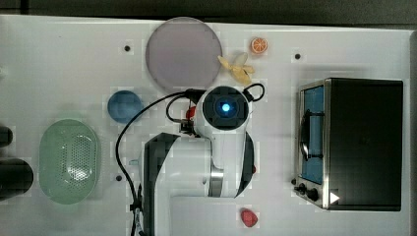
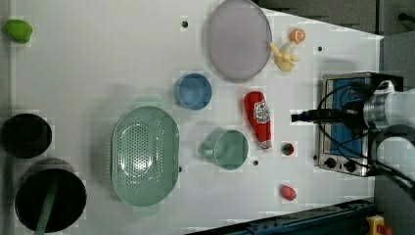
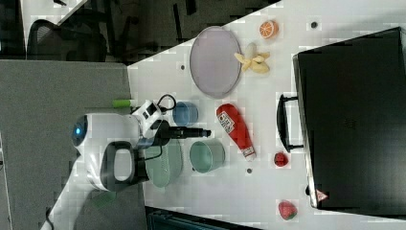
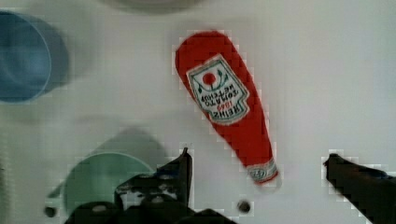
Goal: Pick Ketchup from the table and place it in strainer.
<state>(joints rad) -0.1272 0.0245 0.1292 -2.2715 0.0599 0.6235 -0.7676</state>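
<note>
One ketchup bottle (image 2: 258,119). One strainer (image 2: 145,155). One blue bowl (image 2: 193,91), one green cup (image 2: 228,149), one grey plate (image 2: 238,38). Two strawberries (image 2: 288,192). One orange half (image 2: 296,35). One banana (image 2: 284,56). One toaster oven (image 1: 361,142).

A grey plate (image 2: 238,39) is lying at twelve o'clock in the left view, a blue bowl (image 2: 194,91) is sitting centrally, a toaster oven (image 2: 345,122) is standing at three, and black pots (image 2: 49,199) are resting at eight.

open pincer (image 4: 257,170) above lying ketchup (image 4: 224,102).
</note>
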